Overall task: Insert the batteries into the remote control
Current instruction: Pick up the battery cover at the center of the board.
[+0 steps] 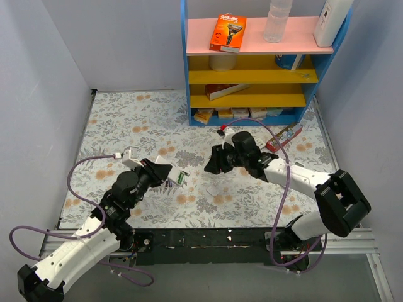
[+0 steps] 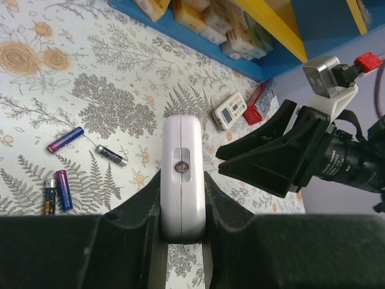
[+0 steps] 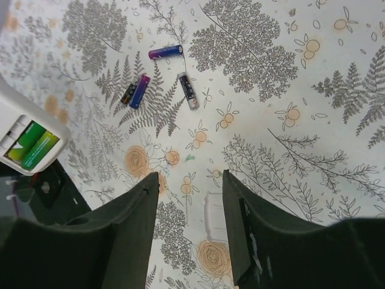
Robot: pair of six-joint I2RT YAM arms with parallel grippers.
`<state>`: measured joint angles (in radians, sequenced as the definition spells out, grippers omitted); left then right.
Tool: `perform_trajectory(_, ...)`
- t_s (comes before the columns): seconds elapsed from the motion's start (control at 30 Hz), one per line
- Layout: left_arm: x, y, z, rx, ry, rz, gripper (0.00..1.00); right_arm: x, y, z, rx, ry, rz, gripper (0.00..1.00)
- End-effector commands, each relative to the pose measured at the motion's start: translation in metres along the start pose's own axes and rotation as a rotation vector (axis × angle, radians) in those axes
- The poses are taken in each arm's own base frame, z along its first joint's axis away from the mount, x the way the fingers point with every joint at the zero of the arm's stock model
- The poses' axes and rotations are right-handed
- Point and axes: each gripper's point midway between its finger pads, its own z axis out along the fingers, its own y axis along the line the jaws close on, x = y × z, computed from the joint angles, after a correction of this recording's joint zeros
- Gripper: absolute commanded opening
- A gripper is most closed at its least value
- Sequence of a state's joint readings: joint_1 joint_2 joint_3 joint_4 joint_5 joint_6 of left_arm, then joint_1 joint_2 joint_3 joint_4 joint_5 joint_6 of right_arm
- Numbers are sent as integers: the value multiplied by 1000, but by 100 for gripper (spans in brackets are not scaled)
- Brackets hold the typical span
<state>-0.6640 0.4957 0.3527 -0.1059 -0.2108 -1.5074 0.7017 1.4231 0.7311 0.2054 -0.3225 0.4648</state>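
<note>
Remote control (image 2: pixel 182 180), slim, white, rounded end, back open, green inside

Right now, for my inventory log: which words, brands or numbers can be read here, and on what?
"Gillette": on the orange box on top of the shelf, faint but legible.
Red-and-white carton: too blurred to read.
Loose batteries: labels too small.
Green cells in the remote control: print unreadable.
Small remote: display unreadable.
</note>
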Motion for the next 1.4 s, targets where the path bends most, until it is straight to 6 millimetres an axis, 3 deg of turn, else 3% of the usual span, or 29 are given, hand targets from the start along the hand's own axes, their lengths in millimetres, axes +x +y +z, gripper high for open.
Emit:
perform_trajectory(0.0, -28, -2, -9, -34, -88, 45, 0, 38, -16, -29, 271, 342, -163, 54)
perform_trajectory(0.07, -30, -1, -11, -49, -93, 49, 0, 39, -19, -29, 350, 420, -206, 55)
perform_trajectory(0.1, -30, 3, -11, -64, -95, 51, 0, 25, -4, -25, 352, 414, -238, 54)
perform_trajectory(0.13, -32, 3, -12, -68, -101, 51, 0, 39, -15, -31, 423, 503, -245, 54)
perform_trajectory(0.3, -36, 7, -18, -79, -125, 45, 0, 53, -2, -21, 459, 635, -297, 51)
perform_trajectory(0.43, -32, 12, -22, -80, -120, 23, 0, 66, -4, -11, 502, 732, -329, 48)
perform_trajectory(0.6, -26, 14, -26, -66, -103, 6, 0, 72, 5, 5, 492, 763, -360, 44)
perform_trajectory(0.73, -24, 14, -28, -63, -96, 4, 0, 83, -1, 16, 503, 804, -358, 38)
perform_trajectory(1.17, -15, 10, -27, -33, -60, 1, 0, 103, -13, 28, 523, 857, -346, 23)
perform_trajectory(1.27, -11, 5, -25, 1, -40, 8, 0, 106, -17, 28, 536, 856, -346, 17)
perform_trajectory(1.37, -6, 0, -23, 29, -15, 14, 0, 98, -15, 27, 545, 827, -355, 4)
